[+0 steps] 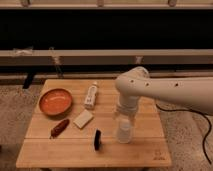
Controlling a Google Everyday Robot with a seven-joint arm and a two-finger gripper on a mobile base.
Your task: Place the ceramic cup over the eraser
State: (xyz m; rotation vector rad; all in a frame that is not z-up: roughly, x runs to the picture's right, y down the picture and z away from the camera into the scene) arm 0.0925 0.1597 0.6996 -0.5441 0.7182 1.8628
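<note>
— Gripper [124, 121] first: where does it sit?

— At the end of the white robot arm [165, 92], which reaches in from the right and bends down over the light wooden slatted table [145, 155]. The gripper points straight down, right above the small plain white ceramic cup [124, 135].

— Is it clamped on the cup?

— I cannot tell. The gripper and the top of the cup merge into one pale shape, so whether there is a grip does not show.

— And the cup, where is it?

— On the table's front half, right of centre, with its base on the wood. It looks upright.

— The eraser?

— The small thin black rectangular eraser [97, 139] is to the left of the cup, near the front edge, seemingly standing on its edge. There is bare wood between the two; they do not touch, and the cup does not cover it.

— What else is on the table?

— A round orange bowl [55, 101] at the back left. A white bottle-like tube [91, 95] lies at the back centre, just right of the bowl. A cream flat square block [83, 119] sits in front of the tube, and a reddish-brown sausage-shaped thing [59, 127] lies left of the block, in front of the bowl.

— Do any of them touch?

— No, all lie apart.
</note>
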